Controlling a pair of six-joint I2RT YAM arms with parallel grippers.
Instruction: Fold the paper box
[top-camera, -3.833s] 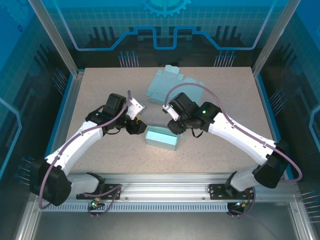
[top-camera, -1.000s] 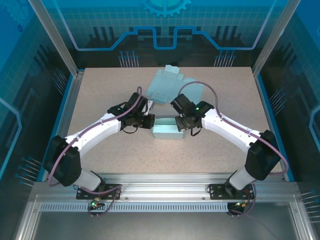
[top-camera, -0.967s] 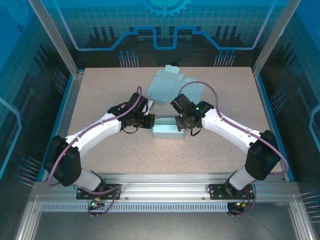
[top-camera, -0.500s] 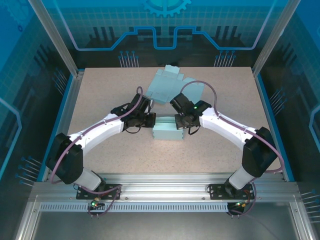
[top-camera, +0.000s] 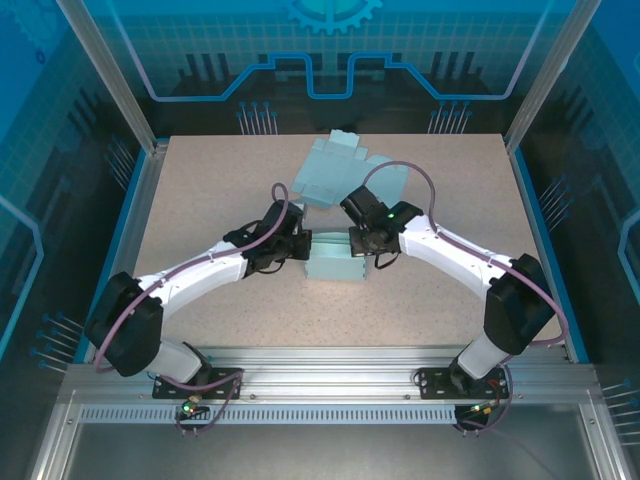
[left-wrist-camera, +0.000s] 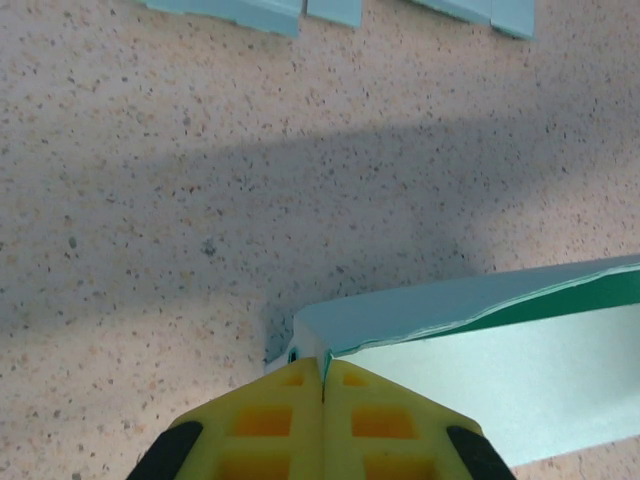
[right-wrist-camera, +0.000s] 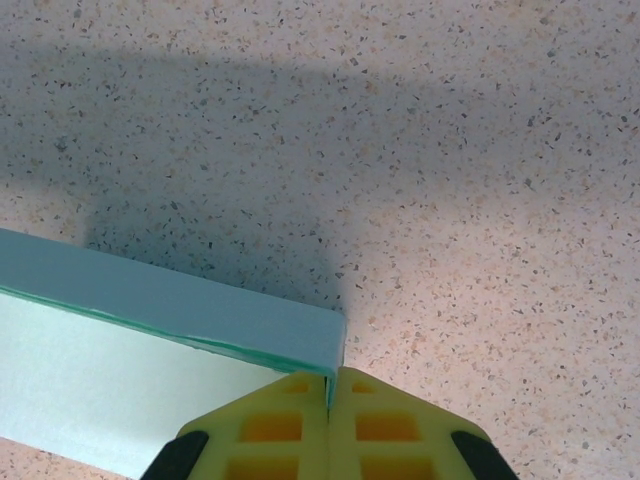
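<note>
At the middle of the speckled bench (top-camera: 200, 190), a pale teal paper box (top-camera: 335, 262) is lying as a long, low block, its length running left to right between two white arms that are reaching in from the near edge. On its left end the left tool (top-camera: 303, 248) is meeting the box with both yellow fingers (left-wrist-camera: 270, 420) pressed flat together; the left wrist camera is showing their tips right at the box's upper corner, where a darker green edge is peeking out along the top fold. On the opposite end the right tool (top-camera: 362, 243) is doing the same, its fingers (right-wrist-camera: 385, 425) together and its tips touching the box's corner; whether either pair is nipping a thin paper edge cannot be told. Just beyond the box, toward the far side of the bench, flat teal paper sheets (top-camera: 335, 170) are lying unfolded. Purple cables (top-camera: 400, 172) are looping over both arms, and a green light (top-camera: 388, 213) is glowing on the right one.
</note>
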